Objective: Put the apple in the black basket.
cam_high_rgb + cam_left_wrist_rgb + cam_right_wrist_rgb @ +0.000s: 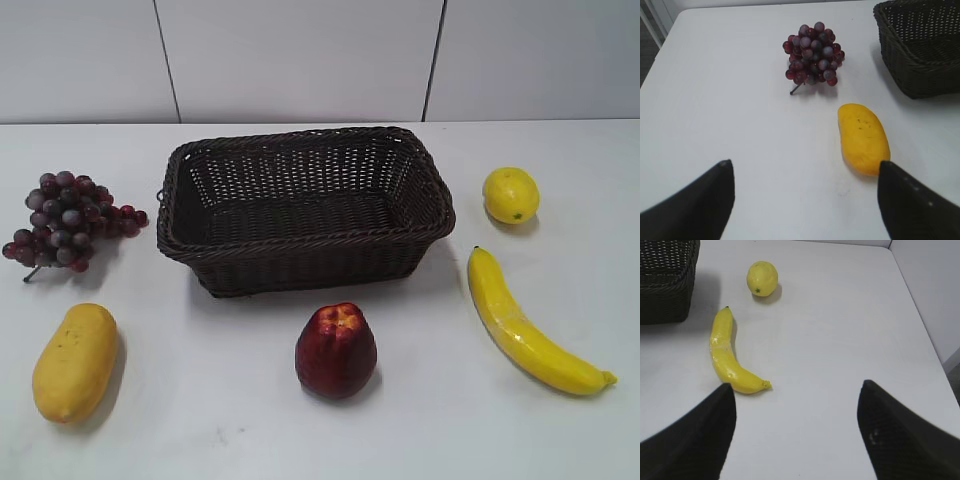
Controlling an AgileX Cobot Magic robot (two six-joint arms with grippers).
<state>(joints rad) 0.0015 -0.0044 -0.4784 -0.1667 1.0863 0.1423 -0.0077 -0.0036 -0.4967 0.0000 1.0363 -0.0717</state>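
Note:
The dark red apple [336, 351] stands upright on the white table, in front of the black basket [300, 238], which is empty. Neither wrist view shows the apple. The basket's corner shows in the left wrist view [920, 75] and in the right wrist view [665, 295]. My left gripper [805, 167] is open and empty above the table near a yellow mango. My right gripper [796, 390] is open and empty above bare table near the banana's tip. Neither gripper shows in the exterior view.
A grape bunch [65, 220] and a yellow mango [76, 362] lie left of the basket. A lemon [511, 194] and a banana [525, 325] lie to its right. The table edge and a wall are at the right [935, 335].

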